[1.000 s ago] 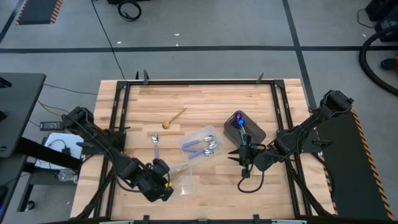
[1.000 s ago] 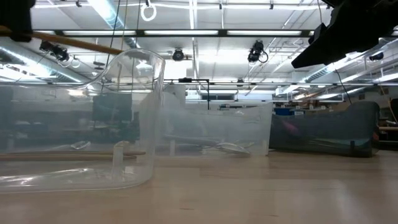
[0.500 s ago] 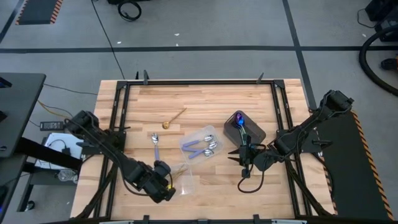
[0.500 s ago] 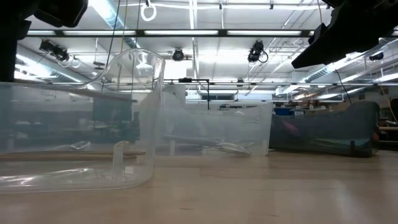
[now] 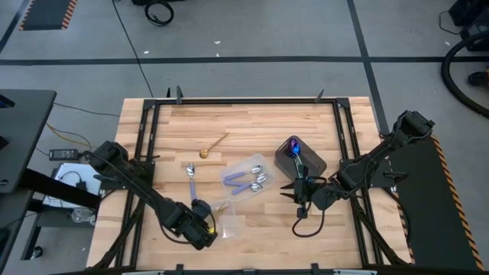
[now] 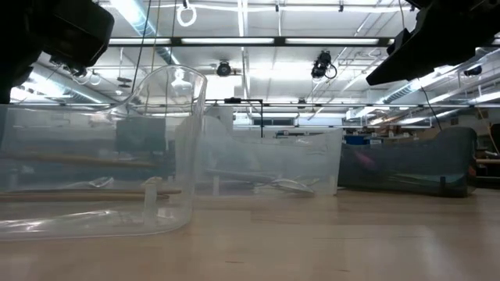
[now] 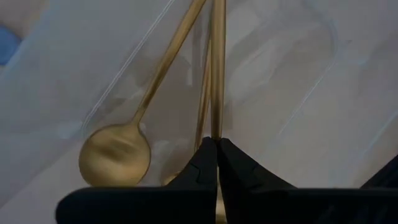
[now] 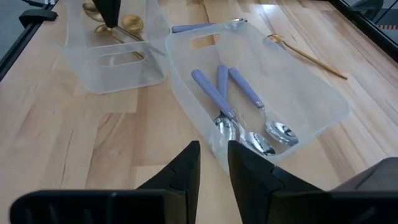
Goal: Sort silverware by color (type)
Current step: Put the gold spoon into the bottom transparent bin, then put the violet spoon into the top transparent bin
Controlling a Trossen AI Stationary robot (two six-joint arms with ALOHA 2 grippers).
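Spoons are being sorted; the left gripper [image 7: 216, 144] pinches a gold spoon [image 7: 217, 68] over its clear tray [image 8: 115, 65]; next, let go; the right gripper [image 8: 213, 163] waits half-open.

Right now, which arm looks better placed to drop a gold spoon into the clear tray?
The left. Its left gripper is shut on a gold spoon over the clear tray. The right gripper hangs empty, farther off.

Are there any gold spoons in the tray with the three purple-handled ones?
No, that clear tray holds only three purple-handled spoons.
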